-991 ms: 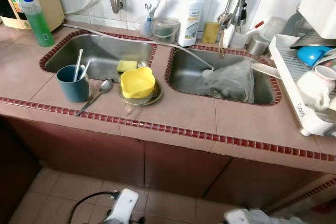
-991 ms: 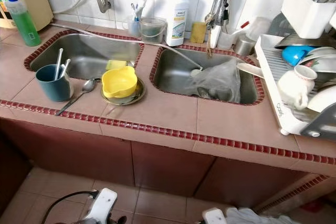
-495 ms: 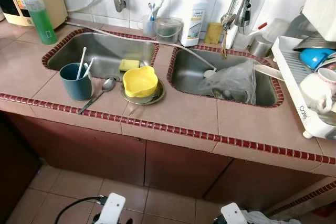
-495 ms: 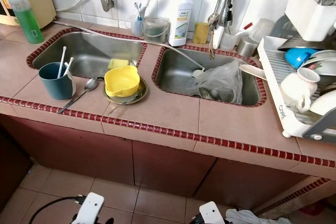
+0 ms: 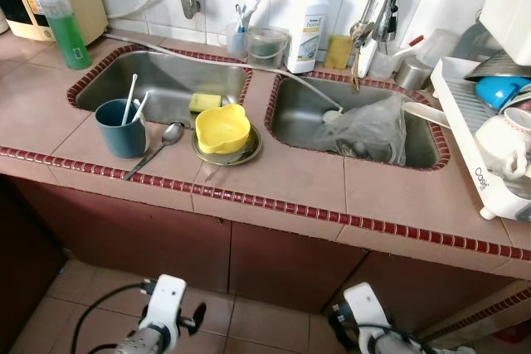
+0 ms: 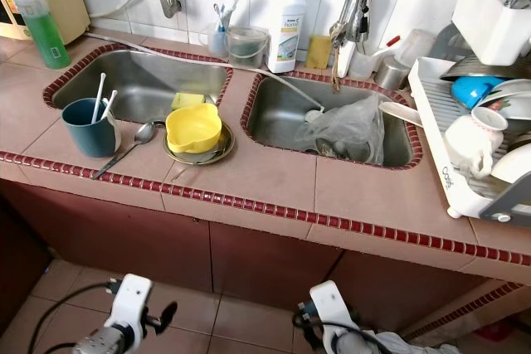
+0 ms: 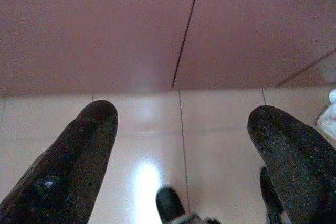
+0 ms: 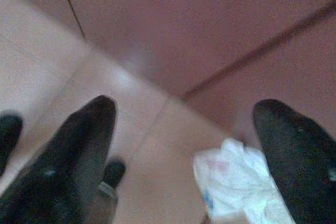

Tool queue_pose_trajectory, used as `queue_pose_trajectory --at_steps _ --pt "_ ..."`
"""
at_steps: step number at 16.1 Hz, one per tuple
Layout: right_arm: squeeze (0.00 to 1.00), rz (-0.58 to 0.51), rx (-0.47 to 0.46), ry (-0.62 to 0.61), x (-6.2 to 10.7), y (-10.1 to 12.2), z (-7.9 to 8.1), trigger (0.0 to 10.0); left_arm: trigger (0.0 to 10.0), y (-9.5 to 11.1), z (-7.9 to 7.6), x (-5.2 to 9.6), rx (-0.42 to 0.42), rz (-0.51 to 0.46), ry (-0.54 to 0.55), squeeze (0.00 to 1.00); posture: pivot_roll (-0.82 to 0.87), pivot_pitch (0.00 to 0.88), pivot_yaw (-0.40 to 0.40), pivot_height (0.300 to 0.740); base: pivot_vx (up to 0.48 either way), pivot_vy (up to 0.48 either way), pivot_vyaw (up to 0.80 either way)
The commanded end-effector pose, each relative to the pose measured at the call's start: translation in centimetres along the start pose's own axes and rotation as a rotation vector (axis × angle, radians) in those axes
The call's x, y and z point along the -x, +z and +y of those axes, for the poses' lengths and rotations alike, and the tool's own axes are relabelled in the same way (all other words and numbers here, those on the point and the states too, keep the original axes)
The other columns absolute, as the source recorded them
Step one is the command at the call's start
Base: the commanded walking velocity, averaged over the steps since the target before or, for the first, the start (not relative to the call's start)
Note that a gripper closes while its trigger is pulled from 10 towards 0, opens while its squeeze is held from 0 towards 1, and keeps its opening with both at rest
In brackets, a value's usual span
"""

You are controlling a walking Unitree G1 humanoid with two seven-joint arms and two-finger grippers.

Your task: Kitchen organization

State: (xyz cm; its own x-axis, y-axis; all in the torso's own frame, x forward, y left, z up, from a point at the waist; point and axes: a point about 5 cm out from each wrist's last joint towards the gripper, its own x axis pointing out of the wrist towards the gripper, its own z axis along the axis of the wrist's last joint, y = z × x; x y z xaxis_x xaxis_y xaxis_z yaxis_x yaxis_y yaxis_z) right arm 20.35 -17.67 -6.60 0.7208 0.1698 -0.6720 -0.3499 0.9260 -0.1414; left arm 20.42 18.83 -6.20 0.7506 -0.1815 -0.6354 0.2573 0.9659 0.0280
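On the tiled counter stand a blue cup [image 5: 121,128] with white utensils in it, a metal spoon [image 5: 154,150] lying beside it, and a yellow bowl [image 5: 221,128] on a metal plate [image 5: 243,153]. A yellow sponge [image 5: 203,102] lies in the left sink [image 5: 158,79]. The right sink [image 5: 290,113] holds a clear plastic bag [image 5: 365,128]. Both arms hang low in front of the cabinet doors. My left gripper [image 7: 184,116] is open over the floor tiles. My right gripper [image 8: 189,109] is open too, above a white cloth [image 8: 236,182] on the floor.
A white dish rack [image 5: 485,134] with a blue bowl and white mugs fills the counter's right end. A green soap bottle [image 5: 65,24] stands back left, a white detergent bottle [image 5: 304,27] between the sinks by the tap [image 5: 369,18]. Brown cabinet doors [image 5: 166,230] stand below.
Both arms have come up into the bottom of the eye views. The counter items have not moved; the camera shifted only slightly.
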Motion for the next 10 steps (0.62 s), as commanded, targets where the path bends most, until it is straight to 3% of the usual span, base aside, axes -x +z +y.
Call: queue_pose_trajectory --at_steps 1,4,6,8,10 --pt "0.0 -0.04 -0.011 0.015 0.1 0.3 0.0 10.0 10.0 0.0 -0.1 0.2 -0.005 -0.027 -0.017 0.0 0.11 0.0 -0.076 0.74 0.0 0.0 0.0" --pt "0.0 -0.244 0.058 0.094 0.6 2.0 0.8 10.0 10.0 0.1 0.2 1.3 -0.031 -0.153 -0.088 0.0 0.11 0.0 -0.078 0.74 0.0 0.0 0.0" --pt "0.0 -0.283 0.068 0.107 0.8 2.2 0.9 10.0 10.0 0.2 0.3 1.6 -0.031 -0.188 -0.099 0.0 0.1 0.0 -0.078 0.74 0.0 0.0 0.0" --pt "0.0 -0.399 0.115 0.167 1.6 3.2 1.2 10.0 10.0 1.0 0.2 2.4 -0.027 -0.311 -0.158 0.0 0.1 0.0 -0.084 0.74 0.0 0.0 0.0" --pt "0.0 -0.481 0.152 0.224 2.3 4.3 1.3 10.0 10.0 2.0 -0.4 3.0 -0.122 -0.39 -0.231 0.0 0.11 0.0 -0.092 0.74 0.0 0.0 0.0"
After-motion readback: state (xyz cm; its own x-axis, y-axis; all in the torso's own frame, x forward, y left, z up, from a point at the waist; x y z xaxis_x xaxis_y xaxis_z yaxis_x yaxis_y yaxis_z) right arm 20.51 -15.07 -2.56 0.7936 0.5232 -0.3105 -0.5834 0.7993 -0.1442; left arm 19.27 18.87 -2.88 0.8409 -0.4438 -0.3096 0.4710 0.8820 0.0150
